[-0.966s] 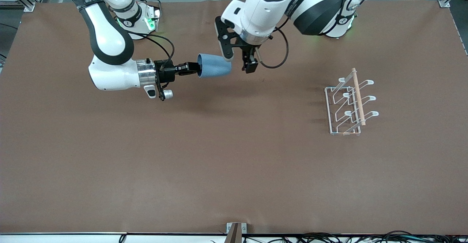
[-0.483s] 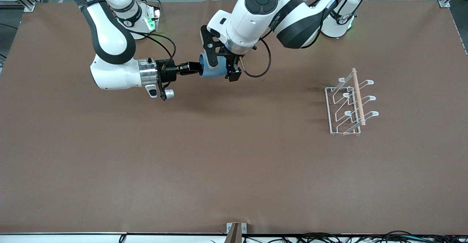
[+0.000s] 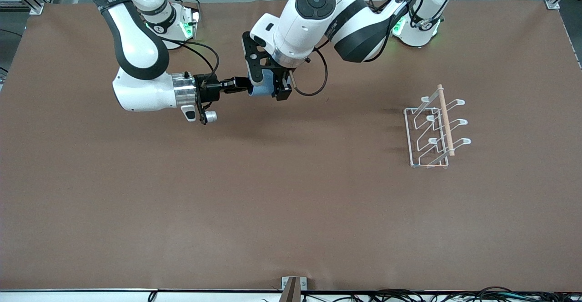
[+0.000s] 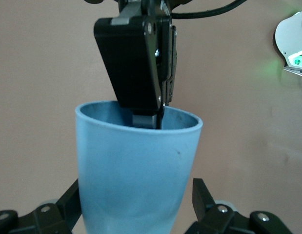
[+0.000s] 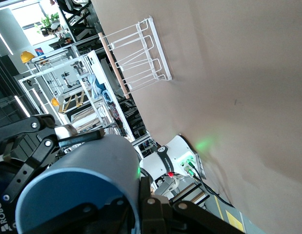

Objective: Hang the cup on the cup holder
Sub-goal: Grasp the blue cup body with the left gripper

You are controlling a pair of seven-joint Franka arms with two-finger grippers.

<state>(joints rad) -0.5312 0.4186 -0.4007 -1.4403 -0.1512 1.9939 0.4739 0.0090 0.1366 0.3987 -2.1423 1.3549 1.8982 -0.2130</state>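
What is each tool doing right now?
Left tool: around the small light-blue plastic cup, grip cannot be told.
Right tool: closed on the cup's rim.

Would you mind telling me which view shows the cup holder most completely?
The front view: the whole cup holder shows there, base, prongs and wooden rod, standing toward the left arm's end of the table. The right wrist view shows it at an angle. The left wrist view does not show it.

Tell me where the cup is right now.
The cup is in the air over the table toward the right arm's end, held by its rim in the right hand, with the left hand around its body.
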